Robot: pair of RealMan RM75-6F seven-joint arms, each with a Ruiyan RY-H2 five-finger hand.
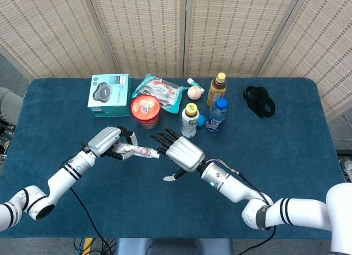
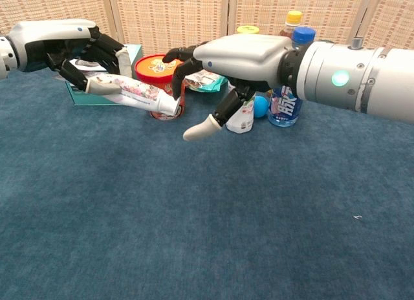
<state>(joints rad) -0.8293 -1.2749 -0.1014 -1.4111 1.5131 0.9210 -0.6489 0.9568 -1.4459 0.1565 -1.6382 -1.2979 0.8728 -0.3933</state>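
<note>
My left hand (image 1: 107,142) grips a floral-printed tube (image 1: 135,151) by its flat end, well above the blue tabletop. In the chest view the tube (image 2: 132,93) slants down to the right from my left hand (image 2: 71,44), its white cap lowest. My right hand (image 1: 184,155) hovers palm down right next to it, fingers spread and holding nothing. The dark fingertips (image 2: 176,80) sit at the cap end, and I cannot tell whether they touch it. The thumb of my right hand (image 2: 239,54) points down and away from the tube.
Behind the hands stand a red-lidded cup (image 1: 145,110), a teal box (image 1: 109,94), a snack bag (image 1: 159,90) and three bottles: yellow-capped (image 1: 190,120), blue-capped (image 1: 216,114), amber (image 1: 216,89). A peach ball (image 1: 194,92) and a black bundle (image 1: 259,100) lie farther back.
</note>
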